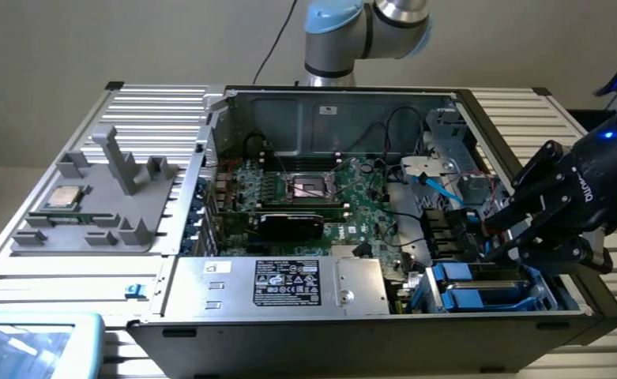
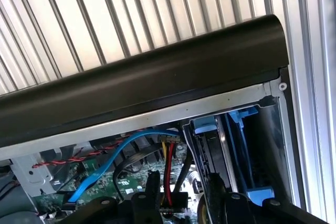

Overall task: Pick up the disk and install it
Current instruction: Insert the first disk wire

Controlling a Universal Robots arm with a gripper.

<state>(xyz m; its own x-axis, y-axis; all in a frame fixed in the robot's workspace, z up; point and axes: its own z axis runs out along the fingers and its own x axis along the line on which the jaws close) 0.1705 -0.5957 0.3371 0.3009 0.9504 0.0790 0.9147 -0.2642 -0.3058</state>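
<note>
The open computer case lies on its side on a slatted metal table. In the drive bay at the case's near corner, on the exterior view's right, sits the disk in its bright blue carrier, grey metal showing between the blue rails. My black gripper hangs just beside that bay, open, with nothing between its fingers. In the wrist view the gripper looks down past the case's black edge. Red and blue cables show in the gap between the fingers, and the blue carrier lies just to one side.
A silver power-supply box with a black label fills the case's near side. The motherboard lies beyond, and a blue cable runs near the bay. A grey fixture holding a small silver chip stands at the exterior view's left.
</note>
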